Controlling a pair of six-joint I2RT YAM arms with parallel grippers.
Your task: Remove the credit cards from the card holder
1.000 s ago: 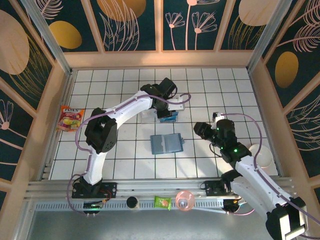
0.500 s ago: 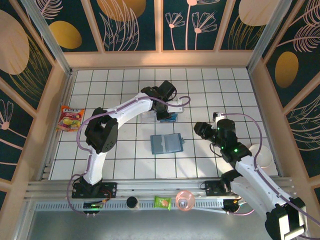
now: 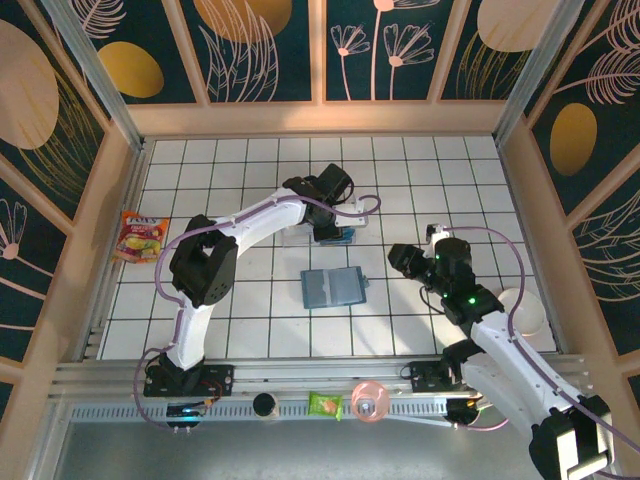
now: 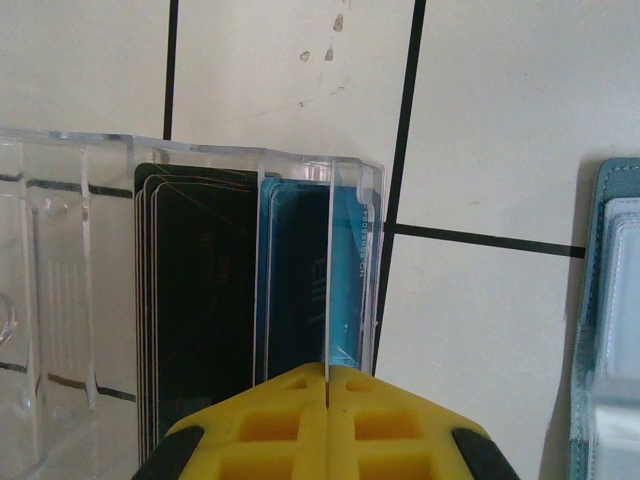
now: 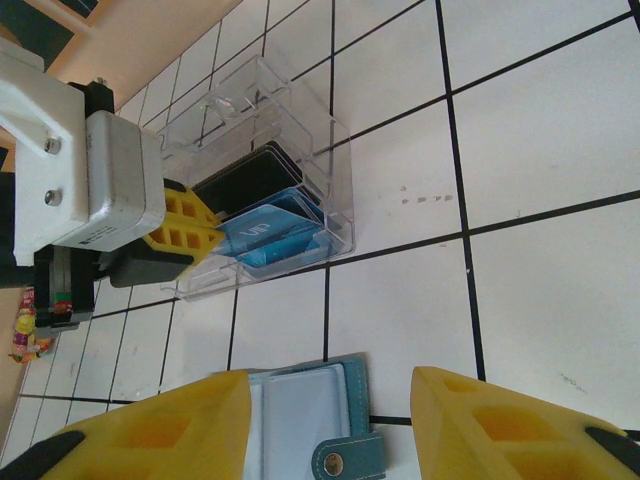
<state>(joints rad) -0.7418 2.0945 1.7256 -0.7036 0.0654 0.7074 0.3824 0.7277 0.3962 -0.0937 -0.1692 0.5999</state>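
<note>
Clear plastic tray (image 4: pixel 60 300) holds at least two blue credit cards (image 4: pixel 345 290) beside a stack of black cards (image 4: pixel 200 300) (edges too tight to count); one blue card reads VIP. One teal card holder (image 3: pixel 332 288) lies open on the tiles, near the tray. The left gripper (image 4: pixel 328 385), fingers pressed together, sits over the blue cards. The right gripper (image 5: pixel 330 385) stands apart to the right of the holder.
</note>
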